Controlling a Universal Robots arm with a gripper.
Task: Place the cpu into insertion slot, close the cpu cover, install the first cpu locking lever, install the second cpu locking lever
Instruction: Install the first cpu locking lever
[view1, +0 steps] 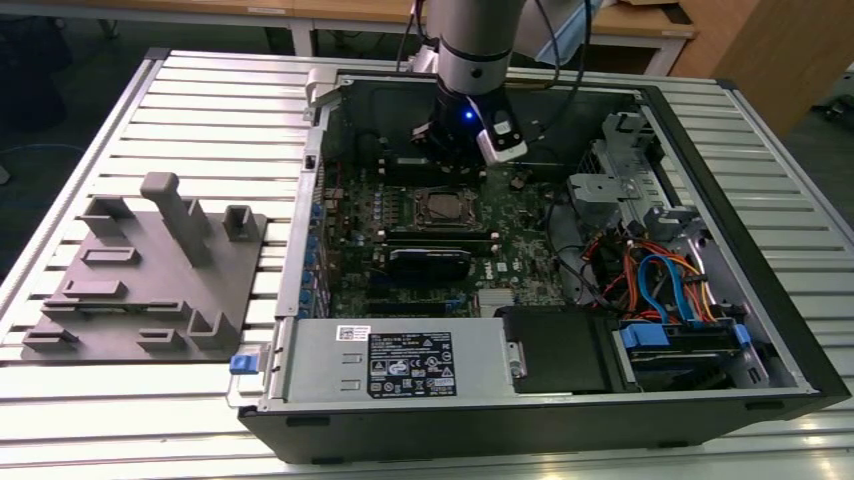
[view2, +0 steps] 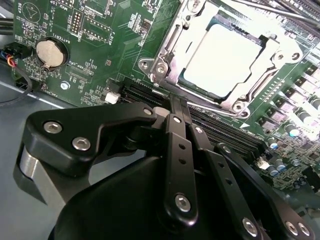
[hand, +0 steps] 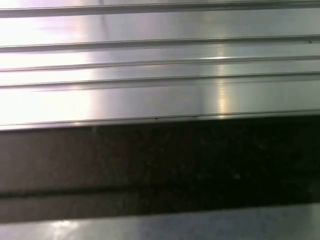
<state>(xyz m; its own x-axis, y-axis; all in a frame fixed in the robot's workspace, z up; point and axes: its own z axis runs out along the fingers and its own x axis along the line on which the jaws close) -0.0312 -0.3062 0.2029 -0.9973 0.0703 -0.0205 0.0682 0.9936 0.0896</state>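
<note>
The cpu, a flat square chip with a pale silver top, lies in the insertion slot on the green motherboard. The cpu cover, a silvery frame with a square window, lies down around the chip. Thin metal rods run past the far side of the socket. My gripper is shut, its black fingers pressed together with nothing visible between them. Its tip sits just beside the socket's near corner. In the exterior view the arm reaches down into the back of the case above the socket.
The open computer case lies on a slatted metal table. Black memory slots run between my fingers and the socket. A coin battery sits further off. A grey fixture plate stands at the exterior view's left; cables and drive bays at the right.
</note>
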